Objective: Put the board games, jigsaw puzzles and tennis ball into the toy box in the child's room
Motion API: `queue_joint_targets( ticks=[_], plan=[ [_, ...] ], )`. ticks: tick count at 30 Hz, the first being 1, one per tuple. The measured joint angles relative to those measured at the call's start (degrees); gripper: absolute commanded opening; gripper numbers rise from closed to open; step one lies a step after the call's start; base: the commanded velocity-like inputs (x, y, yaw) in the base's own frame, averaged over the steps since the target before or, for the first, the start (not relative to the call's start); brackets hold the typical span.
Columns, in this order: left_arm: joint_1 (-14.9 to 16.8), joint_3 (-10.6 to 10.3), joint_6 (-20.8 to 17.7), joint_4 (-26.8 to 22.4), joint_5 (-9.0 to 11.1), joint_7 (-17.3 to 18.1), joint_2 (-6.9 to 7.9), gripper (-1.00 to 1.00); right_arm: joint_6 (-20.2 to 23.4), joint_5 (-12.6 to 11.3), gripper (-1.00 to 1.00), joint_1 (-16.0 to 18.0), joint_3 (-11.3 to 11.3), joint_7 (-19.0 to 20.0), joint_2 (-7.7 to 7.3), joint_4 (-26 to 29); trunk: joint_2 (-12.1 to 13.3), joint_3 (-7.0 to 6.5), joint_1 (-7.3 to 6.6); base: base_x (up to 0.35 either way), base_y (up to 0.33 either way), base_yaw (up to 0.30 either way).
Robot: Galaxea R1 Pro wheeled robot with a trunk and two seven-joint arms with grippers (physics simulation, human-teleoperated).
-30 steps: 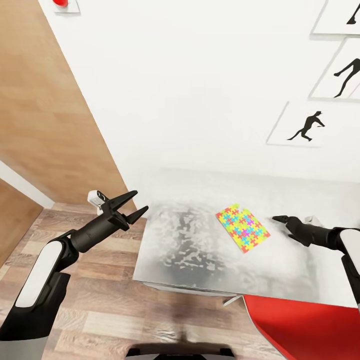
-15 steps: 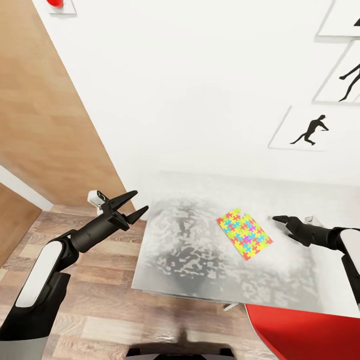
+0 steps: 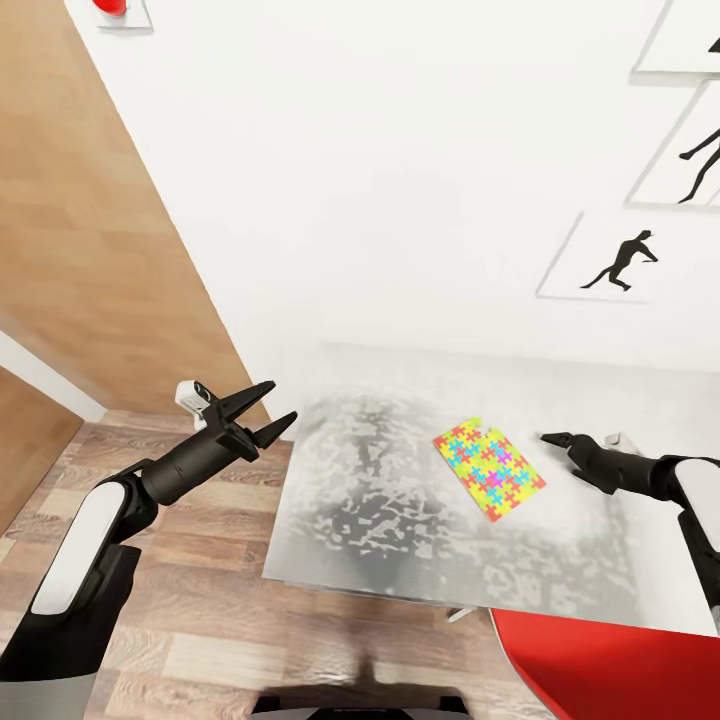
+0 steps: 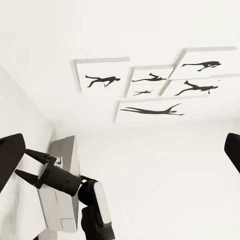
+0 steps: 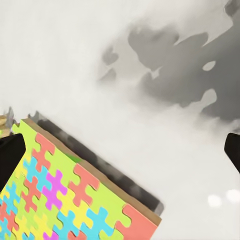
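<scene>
Hovering right gripper (image 3: 552,439), jaws wide, beside jigsaw puzzle (image 3: 487,467) on table (image 3: 380,520); left gripper (image 3: 272,408) spread

Domestic interior, a child's room — white wall (image 3: 400,180) with black silhouette sports pictures (image 3: 620,262) at upper right, wood-plank floor (image 3: 200,620) lower left, wooden wardrobe door (image 3: 80,220) at left, bright jigsaw puzzle (image 3: 488,468) on a pale grey table (image 3: 400,520).

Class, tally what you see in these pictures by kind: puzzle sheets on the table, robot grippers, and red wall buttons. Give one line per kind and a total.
Jigsaw puzzle on the table: 1
Grippers: 2, left gripper and right gripper
Red wall button: 1
Total: 4
</scene>
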State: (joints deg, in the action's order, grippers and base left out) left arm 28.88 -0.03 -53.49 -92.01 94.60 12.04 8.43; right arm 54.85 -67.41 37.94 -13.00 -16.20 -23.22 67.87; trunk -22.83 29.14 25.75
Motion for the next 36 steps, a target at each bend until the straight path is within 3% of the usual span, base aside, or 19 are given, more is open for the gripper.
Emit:
queue_joint_targets(
  ticks=[36],
  plan=[
    [0.0, -0.07, -0.01, 0.06, 0.0, -0.02, -0.01, 1.0, 3.65, -0.29, 1.0, -0.18, 0.48, 0.66, 1.03, -0.76, 0.0, 0.0, 0.0, 0.001, 0.0, 0.052]
  ],
)
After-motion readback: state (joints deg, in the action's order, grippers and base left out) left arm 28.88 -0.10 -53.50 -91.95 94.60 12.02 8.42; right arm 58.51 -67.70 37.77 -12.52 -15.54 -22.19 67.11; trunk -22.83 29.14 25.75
